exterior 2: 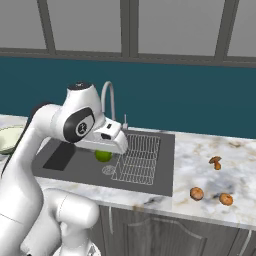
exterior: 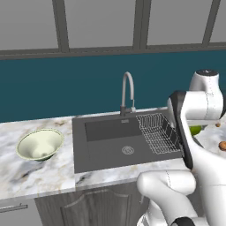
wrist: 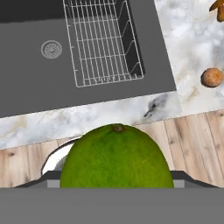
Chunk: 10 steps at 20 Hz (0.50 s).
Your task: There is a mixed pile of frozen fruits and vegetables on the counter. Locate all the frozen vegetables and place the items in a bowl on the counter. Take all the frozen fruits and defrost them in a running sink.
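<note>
My gripper (exterior 2: 104,151) is shut on the bright green mango (wrist: 116,159), held up in the air over the sink's (exterior: 106,152) right side near the wire rack (exterior 2: 139,157). The mango (exterior 2: 103,156) peeks out under the hand, and its green edge (exterior: 195,129) shows behind the arm. On the marble counter (exterior 2: 200,155) right of the sink lie the brown-orange mushroom piece (exterior 2: 216,162) and two round orange pieces (exterior 2: 197,193) (exterior 2: 226,199). The pale cream-green bowl (exterior: 27,140) stands on the counter left of the sink.
The curved silver faucet (exterior: 128,90) rises behind the basin and the round drain (exterior: 127,150) sits mid-basin. A teal wall and window frames back the counter. Wooden floor (wrist: 197,131) lies beyond the counter's front edge. One orange piece (wrist: 212,77) lies near that edge.
</note>
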Available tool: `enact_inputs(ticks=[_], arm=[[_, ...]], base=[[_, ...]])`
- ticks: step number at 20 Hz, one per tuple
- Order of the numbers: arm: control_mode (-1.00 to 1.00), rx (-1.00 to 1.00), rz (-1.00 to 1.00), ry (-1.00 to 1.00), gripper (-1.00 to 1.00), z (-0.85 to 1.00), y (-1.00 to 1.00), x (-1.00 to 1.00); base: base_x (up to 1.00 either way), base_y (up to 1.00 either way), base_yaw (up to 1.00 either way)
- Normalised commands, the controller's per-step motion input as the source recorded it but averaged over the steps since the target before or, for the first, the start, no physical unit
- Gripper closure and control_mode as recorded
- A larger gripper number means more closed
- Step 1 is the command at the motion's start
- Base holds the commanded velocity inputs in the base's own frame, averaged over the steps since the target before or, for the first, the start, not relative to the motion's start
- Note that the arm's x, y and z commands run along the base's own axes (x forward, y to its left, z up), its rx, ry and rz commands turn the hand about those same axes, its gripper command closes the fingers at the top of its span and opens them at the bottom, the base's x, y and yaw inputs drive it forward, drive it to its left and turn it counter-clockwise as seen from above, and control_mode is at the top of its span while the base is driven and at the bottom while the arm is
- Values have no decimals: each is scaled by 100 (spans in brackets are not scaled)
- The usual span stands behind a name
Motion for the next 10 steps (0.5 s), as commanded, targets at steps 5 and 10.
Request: enact_inputs(ticks=[5, 10], arm=[[-100, 0, 12, 0, 100, 7, 73, -2], [-100, 0, 16, 0, 100, 0, 75, 0]], base=[[0, 0, 0], [0, 0, 0]])
